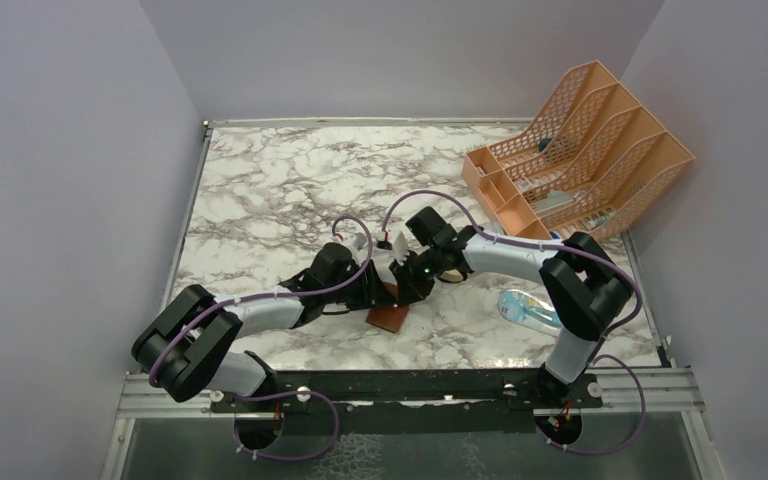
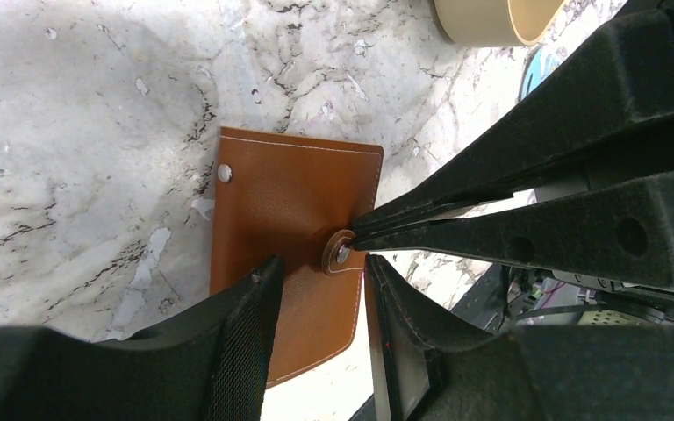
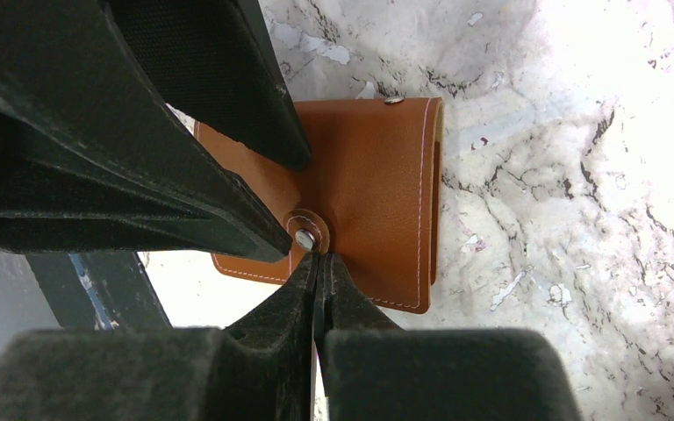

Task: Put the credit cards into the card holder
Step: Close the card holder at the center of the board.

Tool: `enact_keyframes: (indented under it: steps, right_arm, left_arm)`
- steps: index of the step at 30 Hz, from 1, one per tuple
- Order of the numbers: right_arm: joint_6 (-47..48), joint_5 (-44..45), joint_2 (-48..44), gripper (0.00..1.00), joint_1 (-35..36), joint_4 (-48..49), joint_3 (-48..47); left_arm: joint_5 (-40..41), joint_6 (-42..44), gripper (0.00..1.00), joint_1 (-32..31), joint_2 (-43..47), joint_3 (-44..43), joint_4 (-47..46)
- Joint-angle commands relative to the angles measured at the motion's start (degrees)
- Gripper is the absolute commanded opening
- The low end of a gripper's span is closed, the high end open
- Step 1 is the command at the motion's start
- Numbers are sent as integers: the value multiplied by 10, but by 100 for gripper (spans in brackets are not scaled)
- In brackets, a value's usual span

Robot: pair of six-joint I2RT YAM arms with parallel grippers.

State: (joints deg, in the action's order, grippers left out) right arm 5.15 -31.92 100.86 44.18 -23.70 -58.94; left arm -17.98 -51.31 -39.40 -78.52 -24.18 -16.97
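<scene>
Clutter is mostly parked on the right. An orange mesh file rack (image 1: pixel 580 150) is set at the far right corner, and a blue-and-clear packet (image 1: pixel 528 308) is laid on the near right beside the right arm. A tan tray (image 2: pixel 491 22) is tucked just beyond the pincers.

Both arms are angled in over the middle of the desk (image 1: pixel 260 200), so the card holder (image 2: pixel 290 202) is crowded from above. Plenty of bare marble is left on the far and left sides, and the near edge is not far off.

The card holder is found flat and closed, near-centre, turned at a slant to that edge. It looks almost square, so no long axis can be called.

The right pincer (image 3: pixel 316 256) is clenched, with its tips at the snap stud (image 3: pixel 305 238). Whether leather is pinched can't be told. The left pincer (image 2: pixel 323 267) is spread apart over the same flap, with nothing gripped.
</scene>
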Motion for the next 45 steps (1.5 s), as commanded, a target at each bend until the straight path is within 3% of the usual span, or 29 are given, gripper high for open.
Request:
enact_keyframes:
  steps: [1,16,29,45]
  right_arm:
    - [-13,-17,-19,1,8,-22,19]
    - [-22,-51,-15,1,8,-4,24]
    - [-51,0,-13,1,5,14,16]
    - [-65,-4,-1,1,-3,31,10]
  left_arm:
    - [25,12,43,-2,-4,25,39]
    - [22,8,43,-1,0,30,30]
    - [12,13,40,-2,8,30,29]
    - [-4,22,43,-3,7,33,15]
